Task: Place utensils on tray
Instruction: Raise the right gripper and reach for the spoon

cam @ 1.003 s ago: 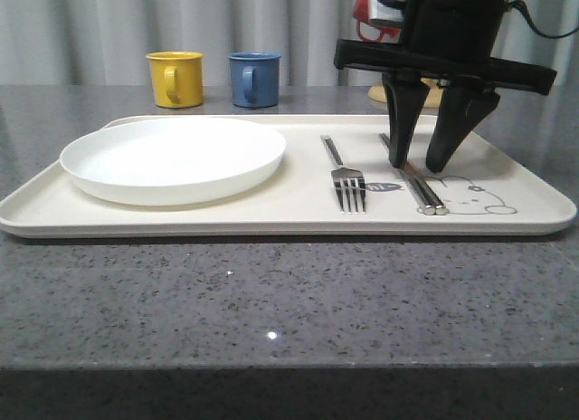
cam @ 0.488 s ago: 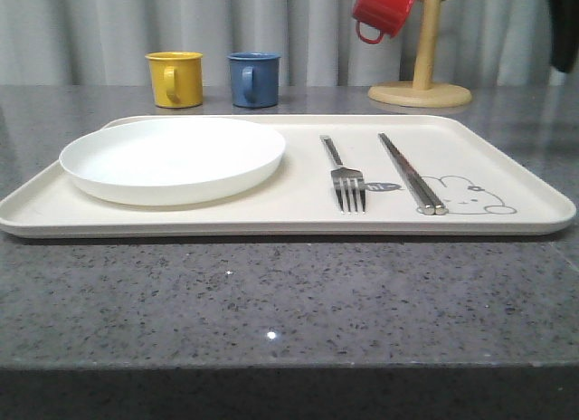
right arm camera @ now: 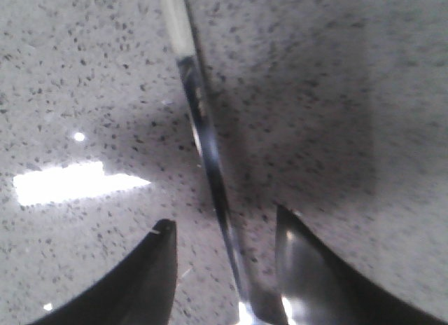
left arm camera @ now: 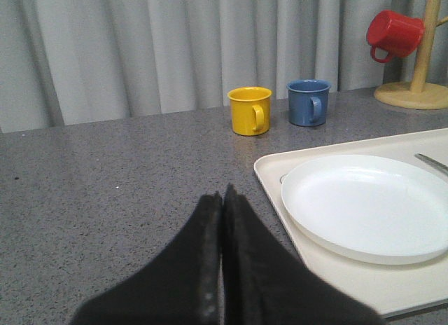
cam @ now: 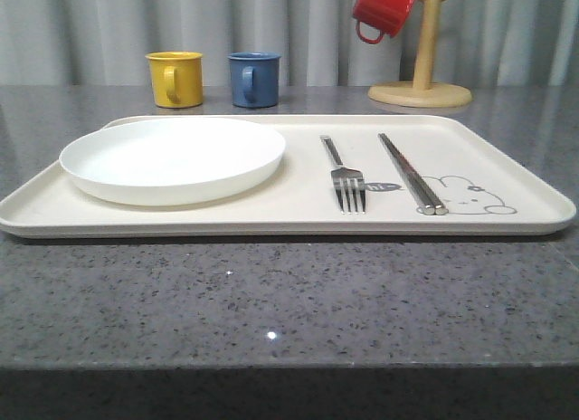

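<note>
On the cream tray [cam: 534,189] the fork [cam: 348,180] and the pair of chopsticks [cam: 412,174] lie side by side, to the right of the plate. In the right wrist view a slim shiny spoon handle [right arm camera: 203,139] lies on the speckled grey table. My right gripper [right arm camera: 224,218] is open, one finger on each side of the handle and neither pressing on it. My left gripper [left arm camera: 222,196] is shut on nothing, well above the table beside the tray's rim [left arm camera: 269,178]. The fork's handle end [left arm camera: 434,162] peeks in past the plate.
A round white plate [cam: 172,157] fills the tray's left half. Behind the tray stand a yellow mug [cam: 175,78] and a blue mug [cam: 254,79]. At the back right a red mug [cam: 384,10] hangs on a wooden mug tree [cam: 421,92].
My right gripper hung open over the chopsticks a second ago, then moved off to the right out of the front view. Fork, chopsticks and plate have stayed put.
</note>
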Available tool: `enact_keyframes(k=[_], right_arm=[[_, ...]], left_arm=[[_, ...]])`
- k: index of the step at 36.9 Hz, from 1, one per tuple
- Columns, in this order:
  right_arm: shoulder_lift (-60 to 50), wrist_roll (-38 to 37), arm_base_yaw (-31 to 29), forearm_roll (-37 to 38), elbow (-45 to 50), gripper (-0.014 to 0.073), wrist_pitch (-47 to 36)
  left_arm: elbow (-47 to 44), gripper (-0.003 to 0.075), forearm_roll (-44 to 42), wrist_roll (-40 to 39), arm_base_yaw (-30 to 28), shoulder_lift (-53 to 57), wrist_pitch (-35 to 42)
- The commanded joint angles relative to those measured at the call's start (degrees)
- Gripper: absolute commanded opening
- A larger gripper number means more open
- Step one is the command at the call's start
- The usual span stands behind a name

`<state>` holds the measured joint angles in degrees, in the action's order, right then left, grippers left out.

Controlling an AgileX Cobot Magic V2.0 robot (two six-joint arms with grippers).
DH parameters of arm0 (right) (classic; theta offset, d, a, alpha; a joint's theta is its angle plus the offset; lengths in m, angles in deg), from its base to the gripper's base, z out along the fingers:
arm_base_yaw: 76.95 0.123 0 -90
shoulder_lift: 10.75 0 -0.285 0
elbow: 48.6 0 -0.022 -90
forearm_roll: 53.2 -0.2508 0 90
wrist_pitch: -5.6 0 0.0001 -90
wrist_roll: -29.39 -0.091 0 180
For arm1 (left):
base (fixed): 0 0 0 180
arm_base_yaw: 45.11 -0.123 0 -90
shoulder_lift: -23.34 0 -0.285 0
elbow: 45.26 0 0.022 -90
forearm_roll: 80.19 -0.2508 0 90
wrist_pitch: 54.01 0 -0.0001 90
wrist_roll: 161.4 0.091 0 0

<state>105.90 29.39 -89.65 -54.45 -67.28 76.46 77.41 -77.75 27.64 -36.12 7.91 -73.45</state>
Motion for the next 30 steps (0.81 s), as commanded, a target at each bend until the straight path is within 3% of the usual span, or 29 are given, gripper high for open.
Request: enact_keyframes(k=[1,6,15,25,30], right_arm=[[-1.25,0.75,-0.38,-0.43,-1.75,0.0361,3.31],[0.57,0.75,-0.38,-0.43,-1.75,0.0328,3.28],[-0.03,0.75,-0.38,-0.43,-2.07,0.0064,4.56],[-8.13,-1.42,0.48,-2.65,-2.13,0.0055,5.59],[-13.14,-2.17,6.00,-5.31,-2.13,0.0055,5.59]], left_arm=[[1.63,-0.0018,0.50,-0.55,-0.24,-0.70,4.59],[1.63,-0.0018,0.50,-0.55,-0.24,-0.70,4.59],[1.63,-0.0018,0.50,-0.55,-0.24,-0.70,4.59],[1.63,-0.0018,0.50,-0.55,-0.24,-0.70,4.59],[1.63,-0.0018,0.50,-0.55,-0.24,-0.70,4.59]])
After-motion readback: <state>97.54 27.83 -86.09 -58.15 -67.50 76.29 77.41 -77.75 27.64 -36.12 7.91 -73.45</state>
